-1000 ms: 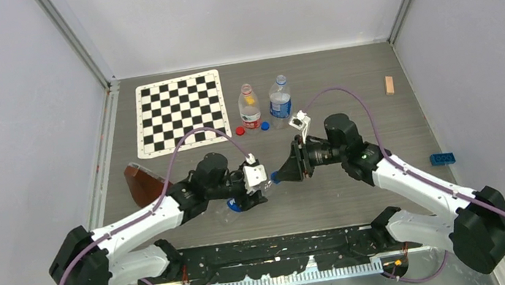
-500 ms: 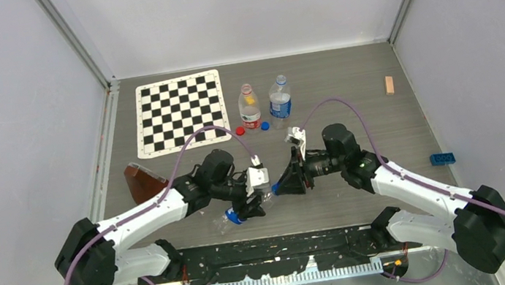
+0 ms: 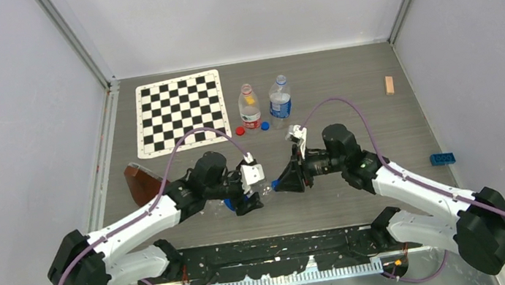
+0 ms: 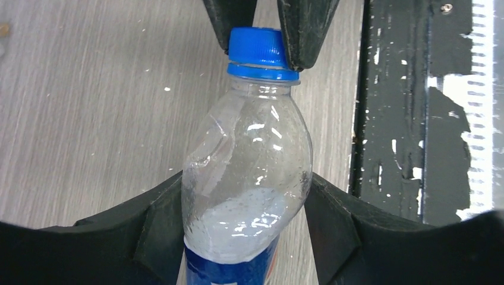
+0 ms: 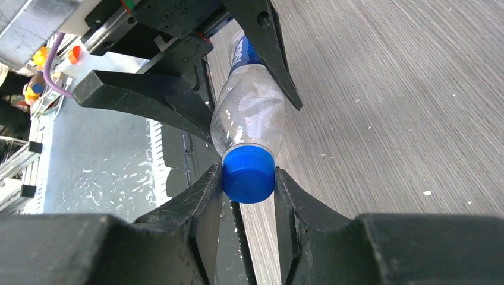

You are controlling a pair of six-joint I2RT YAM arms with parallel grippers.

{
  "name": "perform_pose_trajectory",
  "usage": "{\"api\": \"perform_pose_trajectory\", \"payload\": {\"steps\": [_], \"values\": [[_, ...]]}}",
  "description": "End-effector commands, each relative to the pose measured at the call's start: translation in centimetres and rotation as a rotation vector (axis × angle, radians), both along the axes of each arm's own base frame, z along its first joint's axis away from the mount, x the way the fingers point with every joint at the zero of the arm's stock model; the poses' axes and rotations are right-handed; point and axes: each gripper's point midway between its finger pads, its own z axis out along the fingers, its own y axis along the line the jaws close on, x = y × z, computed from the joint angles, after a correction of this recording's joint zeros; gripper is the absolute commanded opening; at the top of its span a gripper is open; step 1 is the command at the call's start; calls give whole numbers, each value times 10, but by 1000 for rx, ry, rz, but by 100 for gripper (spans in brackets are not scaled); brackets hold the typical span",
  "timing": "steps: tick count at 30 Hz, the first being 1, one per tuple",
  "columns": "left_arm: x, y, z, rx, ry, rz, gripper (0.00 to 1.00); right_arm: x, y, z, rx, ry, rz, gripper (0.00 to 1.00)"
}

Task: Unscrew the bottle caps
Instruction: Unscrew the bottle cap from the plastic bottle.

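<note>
While the right pincer [image 5: 248, 178] clamps the blue cap [image 4: 257, 52], the left pincer [image 4: 245, 181] flanks the dented bottle [image 5: 252, 110] low over the near surface [image 3: 345, 86], firmness of grip not discernible; if slack, bottle may spin with the cap, or drop.

Grey wood-grain table [image 3: 344, 79] with a few loose things on it.
A black-and-white checkerboard mat [image 3: 180, 113] lies flat at the far left. Just right of it, a red-labelled bottle [image 3: 249, 107] and a blue-labelled bottle [image 3: 279, 102] stand upright side by side. A red cap [image 3: 239, 131] and a blue cap [image 3: 264, 126] lie on the surface just in front of the red-labelled bottle. A small wooden block [image 3: 389, 84] sits far right, a blue brick [image 3: 442, 158] near the right edge, and a brown piece [image 3: 143, 183] at the left edge.
</note>
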Motion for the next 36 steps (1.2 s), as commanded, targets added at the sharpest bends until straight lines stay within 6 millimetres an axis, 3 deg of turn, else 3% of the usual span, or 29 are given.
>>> {"api": "perform_pose_trajectory", "payload": {"steps": [1,8,11,17,21,26,33,35,36], "values": [[23,2,15,-8,-99,78,68,9,3,10,-5,-16,-28,1],[25,6,-4,73,-77,72,69,8,-1,6,-12,-32,-15,1],[22,3,-9,94,-44,45,58,8,-4,6,-17,-49,-21,1],[20,-6,-10,107,11,10,20,8,-6,10,4,-84,-29,1],[16,-12,-3,73,22,-20,9,7,-7,9,12,-110,-19,1],[6,-19,10,4,41,-70,4,-12,-7,5,57,-148,78,1],[-14,-24,22,-30,110,-168,1,-14,-12,-5,100,-294,87,2],[-14,-23,22,-24,113,-164,1,-9,-12,-4,100,-309,63,11],[-12,-23,21,-19,108,-152,1,-5,-12,-3,94,-298,32,23]]}}
